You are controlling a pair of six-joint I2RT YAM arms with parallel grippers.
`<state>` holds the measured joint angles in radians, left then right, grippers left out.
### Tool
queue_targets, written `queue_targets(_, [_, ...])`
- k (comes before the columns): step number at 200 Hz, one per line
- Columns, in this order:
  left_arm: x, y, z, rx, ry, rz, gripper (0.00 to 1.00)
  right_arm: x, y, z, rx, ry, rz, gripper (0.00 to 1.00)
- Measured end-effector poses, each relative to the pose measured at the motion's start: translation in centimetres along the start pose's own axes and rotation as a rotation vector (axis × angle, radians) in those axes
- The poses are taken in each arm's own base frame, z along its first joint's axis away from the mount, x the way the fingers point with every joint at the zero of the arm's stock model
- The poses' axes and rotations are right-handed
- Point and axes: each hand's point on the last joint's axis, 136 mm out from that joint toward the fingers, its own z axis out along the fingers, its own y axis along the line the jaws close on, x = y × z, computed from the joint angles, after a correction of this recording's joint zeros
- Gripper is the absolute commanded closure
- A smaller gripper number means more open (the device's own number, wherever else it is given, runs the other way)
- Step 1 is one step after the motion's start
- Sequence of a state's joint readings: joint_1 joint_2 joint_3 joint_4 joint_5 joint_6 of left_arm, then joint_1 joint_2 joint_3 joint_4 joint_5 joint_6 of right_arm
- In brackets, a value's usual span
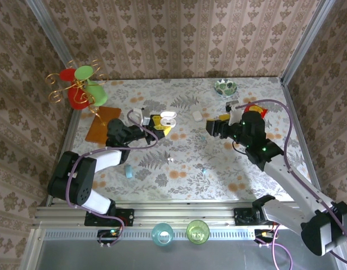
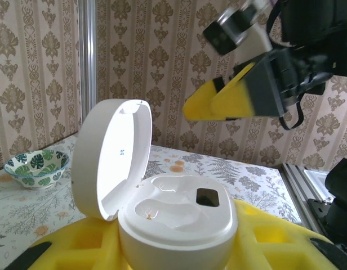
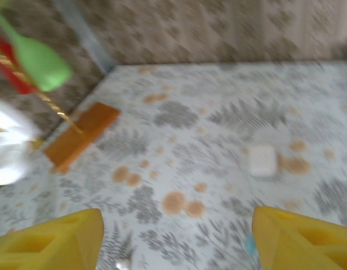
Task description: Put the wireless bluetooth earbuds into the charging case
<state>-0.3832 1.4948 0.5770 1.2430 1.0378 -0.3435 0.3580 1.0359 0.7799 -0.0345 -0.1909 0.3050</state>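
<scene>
left gripper [image 1: 156, 129] was clamped on the charging case [image 2: 179, 219] — white, lid swung up | right gripper [image 3: 176, 239] had its fingers apart, nothing between them, facing the case | earbuds [image 1: 169, 160] — tiny pale bit lay on the table [image 1: 247, 163] between the arms, apart from the case

A table [image 1: 185, 183] has a cloth with leaves and orange flowers on it. At the far right stands a small bowl [image 1: 225, 87] with green leaves painted on it. At the far left is a gold wire stand [image 1: 78, 90] with red and green round shapes, and a flat orange board [image 1: 102, 125] lies beside it. A small white lump [image 1: 196, 116] lies alone. A blue cup [image 1: 162, 233] and a green cup [image 1: 198, 231] sit side by side on the near ledge
</scene>
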Motion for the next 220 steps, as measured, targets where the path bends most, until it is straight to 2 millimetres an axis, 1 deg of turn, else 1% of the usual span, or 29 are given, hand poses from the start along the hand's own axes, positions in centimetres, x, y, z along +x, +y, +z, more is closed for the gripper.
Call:
queue_targets(16, [-0.2, -0.2, -0.1, 0.0, -0.002, 0.004, 0.67, 2.3, -2.4, 1.1, 0.104, 0.096, 0.076, 0.3])
queue_targets(26, [-0.4, -0.3, -0.1, 0.001, -0.006, 0.01, 0.67, 3.8, -4.0, 1.7, 0.166, 0.159, 0.119, 0.32])
queue_targets(48, [-0.5, -0.3, -0.1, 0.001, -0.009, 0.015, 0.67, 6.8, -7.8, 2.2, 0.299, 0.283, 0.2, 0.37])
queue_targets(62, [-0.6, -0.3, -0.1, -0.001, -0.009, 0.015, 0.67, 8.5, -9.9, 2.4, 0.384, 0.357, 0.232, 0.38])
queue_targets(87, [-0.6, -0.3, -0.2, -0.003, -0.009, 0.015, 0.67, 10.9, -12.1, 3.5, 0.448, 0.458, 0.28, 0.39])
queue_targets(106, [-0.6, -0.2, -0.2, -0.004, -0.009, 0.015, 0.67, 12.8, -13.2, 4.6, 0.463, 0.525, 0.337, 0.41])
queue_targets(131, [-0.6, -0.2, -0.2, -0.004, -0.009, 0.015, 0.67, 14.4, -14.1, 5.9, 0.467, 0.584, 0.39, 0.42])
queue_targets(148, [-0.5, -0.3, -0.2, -0.003, -0.009, 0.015, 0.67, 14.9, -14.1, 6.6, 0.452, 0.607, 0.407, 0.44])
queue_targets(178, [-0.5, -0.3, -0.2, -0.004, -0.009, 0.014, 0.67, 15.3, -13.7, 7.3, 0.415, 0.629, 0.426, 0.46])
queue_targets(220, [-0.5, -0.3, -0.2, -0.004, -0.009, 0.014, 0.67, 15.5, -12.7, 7.5, 0.36, 0.645, 0.449, 0.48])
